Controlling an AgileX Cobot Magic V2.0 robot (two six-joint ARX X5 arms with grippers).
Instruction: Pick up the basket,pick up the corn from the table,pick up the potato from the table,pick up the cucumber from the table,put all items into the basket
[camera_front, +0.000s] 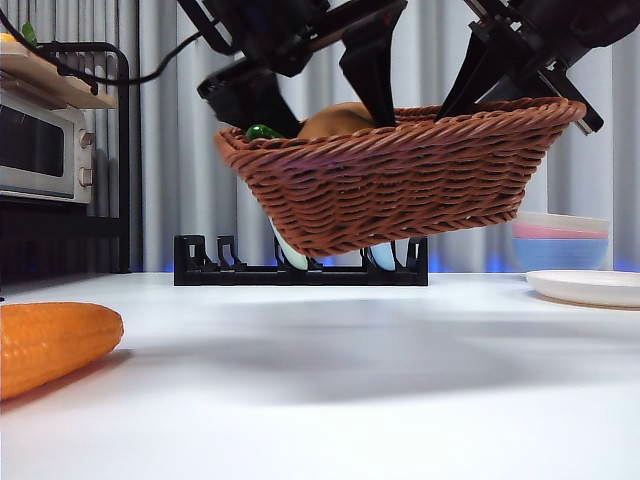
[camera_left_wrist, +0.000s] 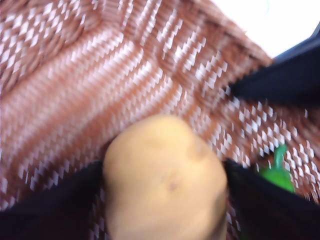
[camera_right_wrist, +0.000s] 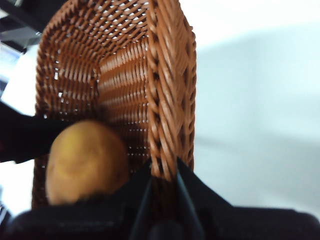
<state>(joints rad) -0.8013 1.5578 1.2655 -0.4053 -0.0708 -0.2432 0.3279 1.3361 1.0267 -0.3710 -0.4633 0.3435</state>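
While my right hand (camera_right_wrist: 164, 172) clamps the basket (camera_front: 400, 180) rim aloft, my left hand (camera_left_wrist: 165, 200) opens around the potato (camera_left_wrist: 165, 180) inside it.

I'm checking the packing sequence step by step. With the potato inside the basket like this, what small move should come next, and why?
Probably keep opening the left gripper to drop the potato: it sits between the jaws inside the basket, which the right gripper holds aloft by its rim. The corn lies on the table.
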